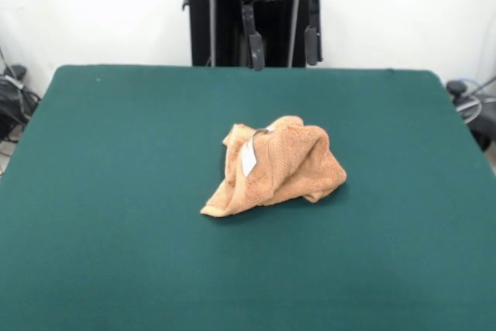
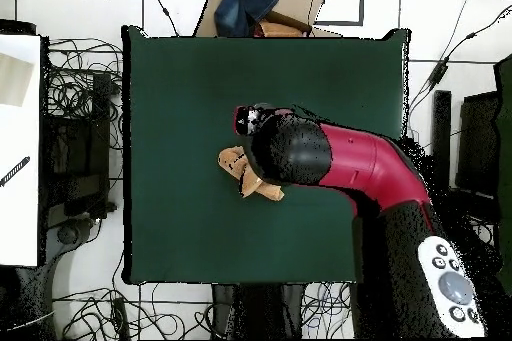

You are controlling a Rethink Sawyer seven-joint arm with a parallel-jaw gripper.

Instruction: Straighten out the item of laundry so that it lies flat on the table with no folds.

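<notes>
So the small orange-tan terry towel (image 1: 275, 167) sits crumpled mid-table on the dark green felt tabletop (image 1: 116, 191); the black two-finger gripper (image 1: 280, 48) hangs above, jaws spread wide, apparently empty.

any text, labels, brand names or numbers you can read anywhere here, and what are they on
No text can be read in either view.
White label on the crumpled towel: any print on it is too small to read.
Arm in the overhead view: no legible marking on its red and black casing.
Gripper and its red housing in the front view: no lettering visible.
Table: plain green top, no signs.
</notes>
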